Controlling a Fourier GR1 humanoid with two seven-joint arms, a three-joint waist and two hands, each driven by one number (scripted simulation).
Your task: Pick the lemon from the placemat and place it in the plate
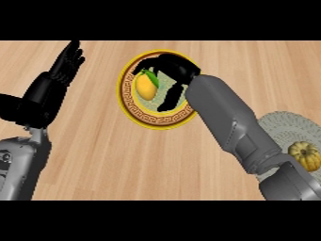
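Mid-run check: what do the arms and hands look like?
Both forearms are rounded grey casings; the left forearm has a paler inset panel, the right forearm looks plain. The left hand and right hand are glossy black. No cables visible.

Lemon [147, 86] in gold-rimmed plate [131, 109], right hand [176, 69] over it, left hand [50, 87] open at left, gourd [306, 156] on placemat [289, 126]

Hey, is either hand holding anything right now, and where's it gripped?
The right hand is over the lemon on the plate, not holding it. The left hand holds nothing.
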